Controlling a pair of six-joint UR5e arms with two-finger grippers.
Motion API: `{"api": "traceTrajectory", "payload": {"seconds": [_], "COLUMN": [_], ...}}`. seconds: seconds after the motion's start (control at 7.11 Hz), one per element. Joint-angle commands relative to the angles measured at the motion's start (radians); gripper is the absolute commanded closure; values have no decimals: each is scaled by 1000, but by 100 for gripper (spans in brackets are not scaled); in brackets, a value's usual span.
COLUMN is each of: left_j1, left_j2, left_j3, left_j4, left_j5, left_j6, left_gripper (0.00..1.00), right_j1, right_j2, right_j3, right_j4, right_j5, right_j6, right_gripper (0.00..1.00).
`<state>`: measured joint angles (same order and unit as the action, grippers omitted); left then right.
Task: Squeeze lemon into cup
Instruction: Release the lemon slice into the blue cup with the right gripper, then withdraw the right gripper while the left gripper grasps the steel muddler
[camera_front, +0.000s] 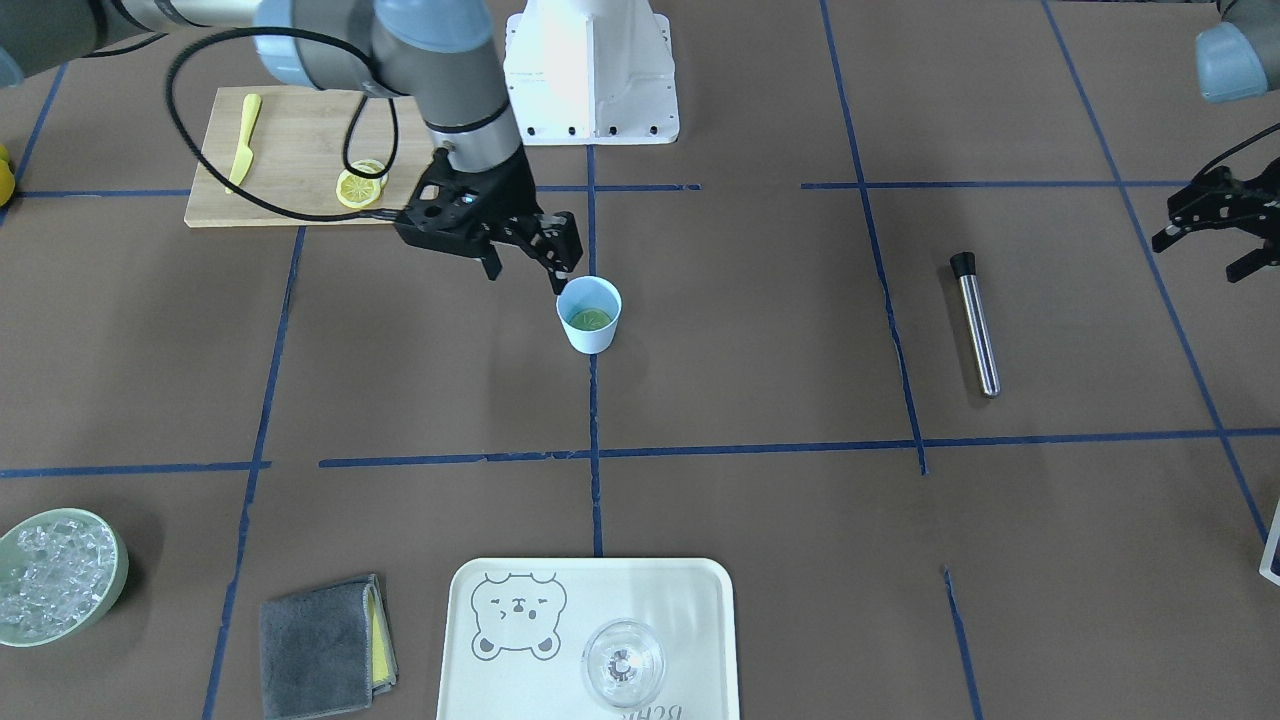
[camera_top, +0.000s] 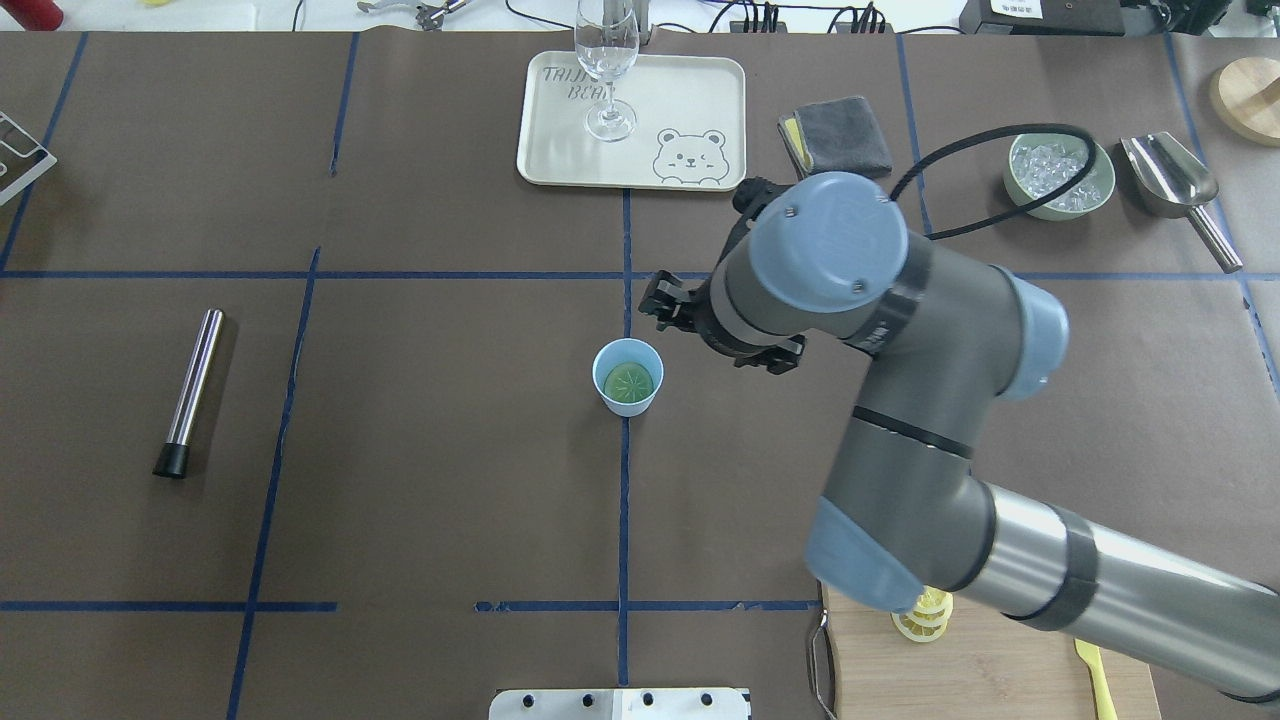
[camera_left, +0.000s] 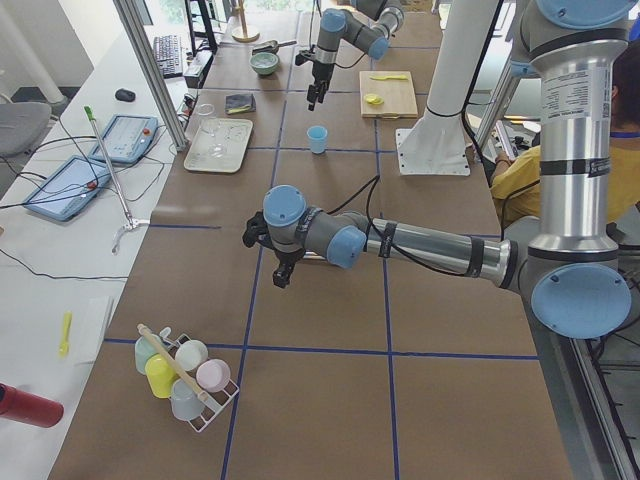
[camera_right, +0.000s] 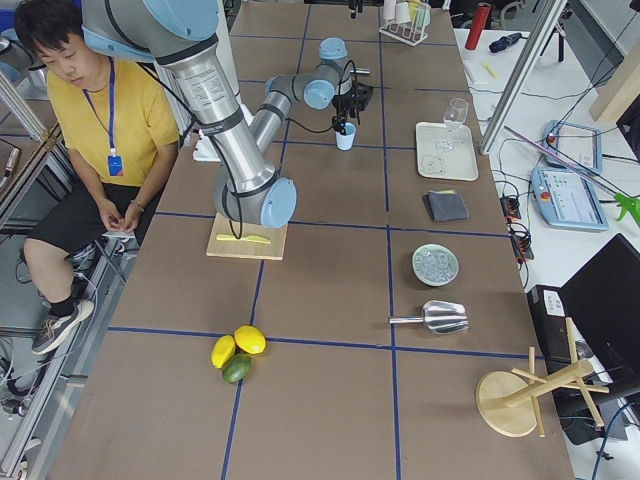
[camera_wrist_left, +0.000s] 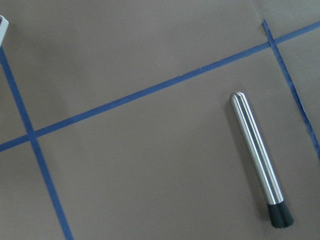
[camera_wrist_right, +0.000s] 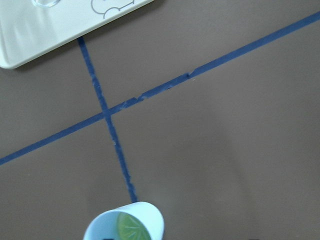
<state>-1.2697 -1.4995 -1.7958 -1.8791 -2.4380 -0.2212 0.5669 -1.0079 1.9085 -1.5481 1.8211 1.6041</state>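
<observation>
Lime slice (camera_top: 628, 381) lies flat at the bottom of the cup (camera_front: 590, 340), its segmented face up. The cup stands upright on a blue tape line near the middle of the table.

Just beside the cup, on the robot's right, the right gripper (camera_front: 528, 280) hangs above the table. Its jaws stand apart with nothing between them, and in the front-facing view one fingertip (camera_front: 563, 285) shows close to the cup's rim. The right wrist camera catches the cup only at the bottom edge of its view.

Closer to the robot's base, a wooden board (camera_front: 290, 150) carries a few spare slices (camera_front: 358, 187) piled together and a yellow knife (camera_front: 243, 140), well apart from each other.

On the robot's left, well away from the cup, a metal rod (camera_front: 975, 325) with a black end lies on the table. The left gripper (camera_front: 1200, 257) hovers past it, its fingers spread and empty.

At the far edge of the table, a pale tray (camera_top: 560, 140) printed with a bear holds a clear stemmed glass (camera_top: 607, 60) standing upright. Beside the tray lies a folded grey cloth (camera_top: 845, 130), then a green bowl (camera_top: 1060, 214) of ice, then a metal scoop (camera_top: 1170, 180).
</observation>
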Motion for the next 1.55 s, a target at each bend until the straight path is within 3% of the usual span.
{"api": "traceTrajectory", "payload": {"seconds": [0.0,0.28,0.56,0.7,1.13,1.27,1.41], "left_j1": [183,288,326,348,391,392,392], "left_j2": [-69,-158,-247,-249,-257,-258,-258], "left_j3": [9,85,218,229,260,259,259], "left_j4": [-78,-65,-66,-67,-67,-66,-66], "left_j5": [162,270,270,273,275,275,275], "left_j6": [-315,-400,-400,-396,-394,-394,-395], "left_gripper": [0,0,4,5,17,30,36], "right_j1": [121,221,237,235,235,235,235], "right_j2": [-193,-360,-406,-411,-414,-414,-414], "right_j3": [145,197,198,196,195,195,195], "right_j4": [-1,6,11,11,11,11,11], "right_j5": [131,176,188,188,188,188,188], "right_j6": [-152,-391,-435,-435,-437,-437,-437], "right_gripper": [0,0,0,0,0,0,0]}}
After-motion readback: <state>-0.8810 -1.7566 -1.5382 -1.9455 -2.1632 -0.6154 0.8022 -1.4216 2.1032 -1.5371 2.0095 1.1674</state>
